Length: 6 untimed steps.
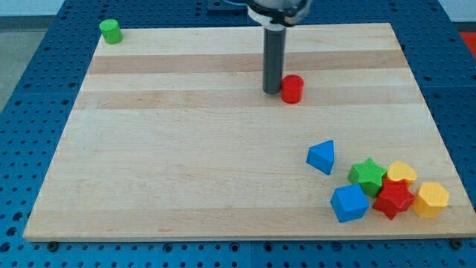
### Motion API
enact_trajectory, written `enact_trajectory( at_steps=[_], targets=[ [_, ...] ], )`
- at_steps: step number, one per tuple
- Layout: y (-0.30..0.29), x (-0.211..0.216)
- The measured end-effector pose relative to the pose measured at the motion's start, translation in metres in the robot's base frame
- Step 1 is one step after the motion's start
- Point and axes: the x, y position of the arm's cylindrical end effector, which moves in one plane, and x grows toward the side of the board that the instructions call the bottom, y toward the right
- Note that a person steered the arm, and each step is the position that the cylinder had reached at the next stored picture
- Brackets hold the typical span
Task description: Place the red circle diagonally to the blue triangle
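The red circle (291, 88), a short red cylinder, stands on the wooden board (186, 149) right of centre near the view's top. My tip (272, 91) touches the board just left of the red circle, close against its side. The blue triangle (322, 156) lies lower down at the view's right, well below the red circle and slightly to its right.
A cluster sits at the view's bottom right: green star (368, 173), yellow block (402, 173), blue cube (349, 202), red star (393, 198), yellow hexagon (431, 199). A green cylinder (111, 30) stands at the board's top left corner.
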Motion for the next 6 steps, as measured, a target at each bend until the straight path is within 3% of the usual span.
enact_trajectory(
  at_steps=[3, 4, 6],
  targets=[
    [0.043, 0.04],
    [0.039, 0.032],
    [0.037, -0.027]
  ],
)
